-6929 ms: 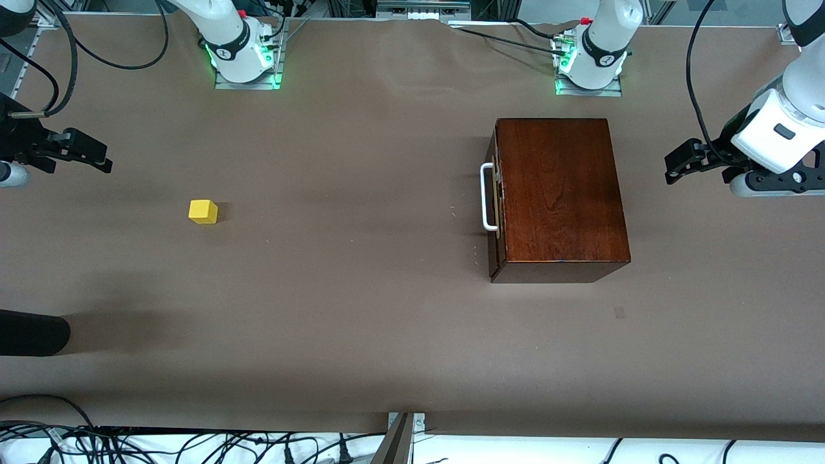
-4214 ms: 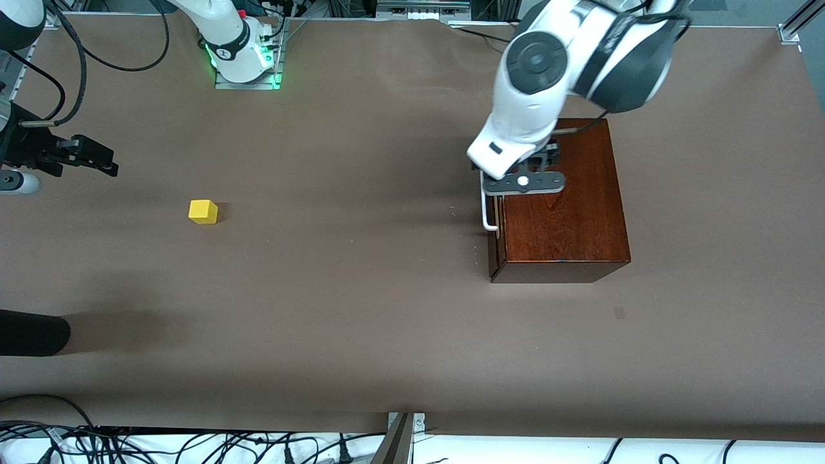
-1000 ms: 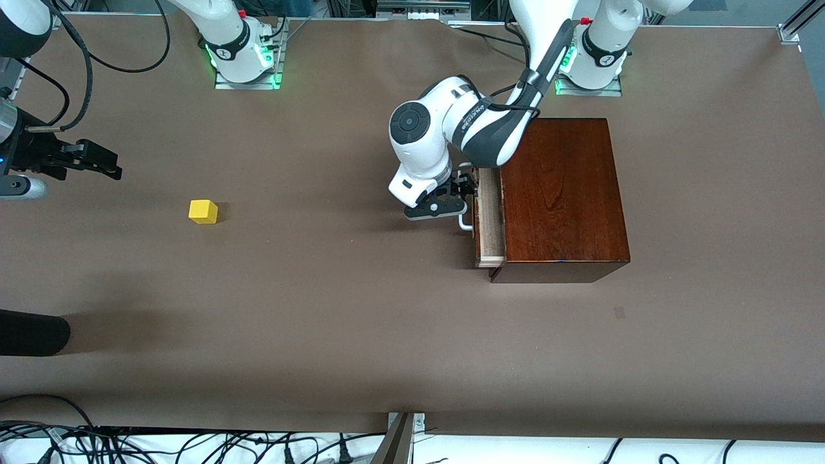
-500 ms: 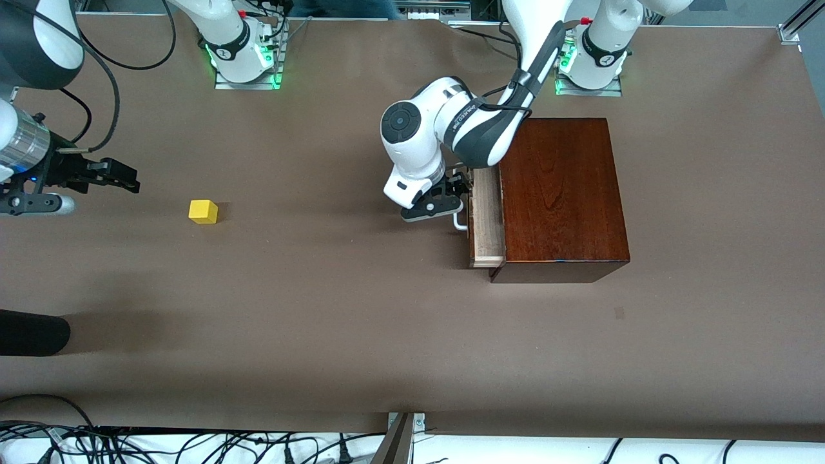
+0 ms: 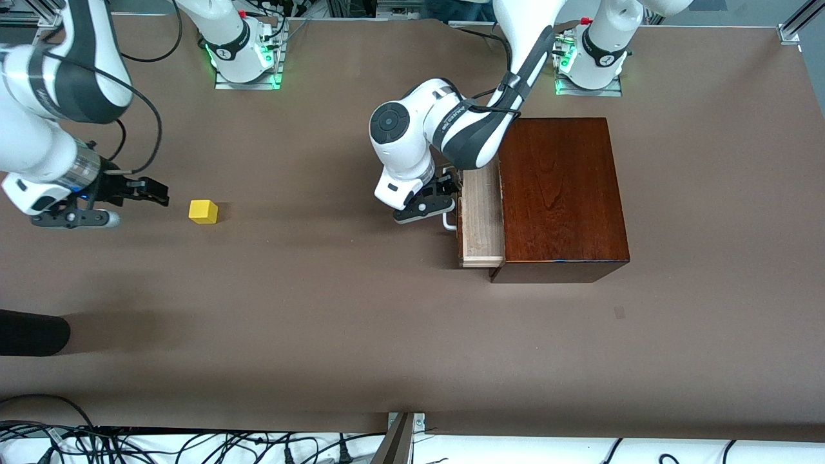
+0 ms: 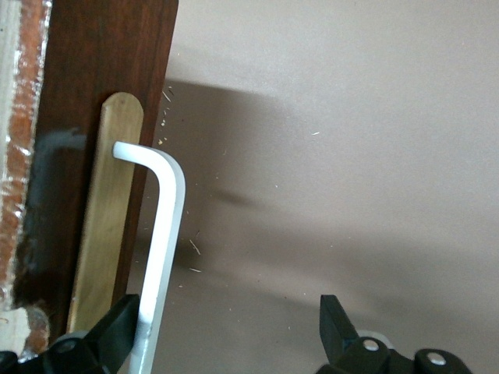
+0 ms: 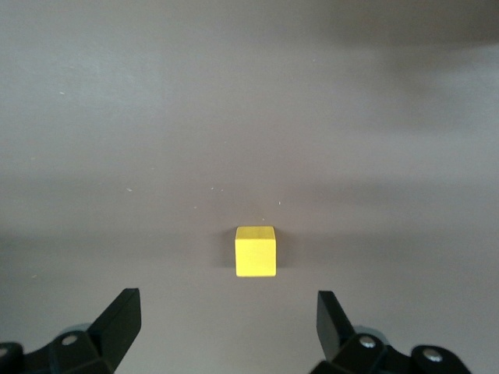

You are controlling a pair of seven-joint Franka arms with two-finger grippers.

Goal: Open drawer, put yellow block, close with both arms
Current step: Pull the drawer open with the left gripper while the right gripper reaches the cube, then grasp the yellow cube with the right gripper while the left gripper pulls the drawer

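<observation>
The drawer (image 5: 480, 219) stands partly pulled out of the dark mahogany box (image 5: 561, 193), showing its pale wood tray. My left gripper (image 5: 449, 196) is at the white handle (image 5: 446, 223). In the left wrist view the gripper (image 6: 226, 335) is open, and the handle (image 6: 164, 249) runs just inside one finger (image 6: 117, 343) against the dark drawer front (image 6: 101, 117). The yellow block (image 5: 203, 211) sits on the table toward the right arm's end. My right gripper (image 5: 158, 195) is open and empty, still high above the table. In the right wrist view the block (image 7: 256, 251) lies ahead of the gripper (image 7: 226, 327).
A black rounded object (image 5: 32, 332) lies at the right arm's end of the table, nearer to the front camera. The two arm bases (image 5: 245, 58) (image 5: 590, 61) stand along the table's edge. Cables (image 5: 161, 444) hang below the edge nearest the camera.
The drawer has slid farther out of the box toward the right arm's end, with my left gripper at its handle. My right gripper has moved closer to the yellow block.
</observation>
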